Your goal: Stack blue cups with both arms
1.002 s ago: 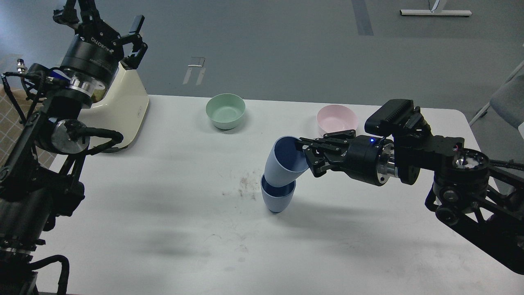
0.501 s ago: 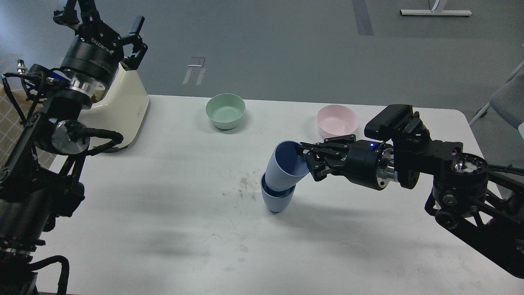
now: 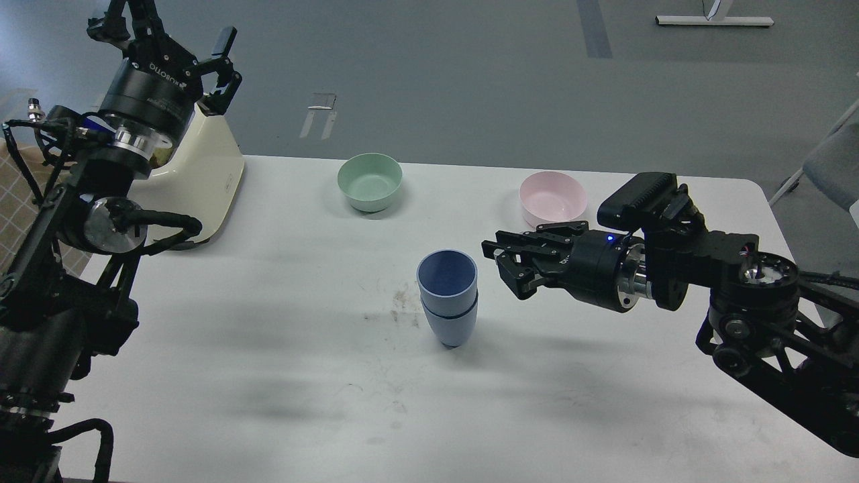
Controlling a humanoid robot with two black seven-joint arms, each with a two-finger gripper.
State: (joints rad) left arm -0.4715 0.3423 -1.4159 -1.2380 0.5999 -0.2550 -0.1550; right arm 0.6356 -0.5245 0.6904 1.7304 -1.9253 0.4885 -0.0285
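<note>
Blue cups (image 3: 447, 298) nested one inside the other, upright on the white tabletop (image 3: 268, 376), near its middle. Right pincer (image 3: 504, 263) just right of the stack at rim height, fingers spread apart, holding nothing, not touching the cups. Mint-green bowl (image 3: 370, 181) behind and left of the stack; pink bowl (image 3: 552, 197) behind and right. Left pincer (image 3: 171, 40) raised far left of the stack, above a cream appliance (image 3: 201, 181), fingers parted and empty.
</note>
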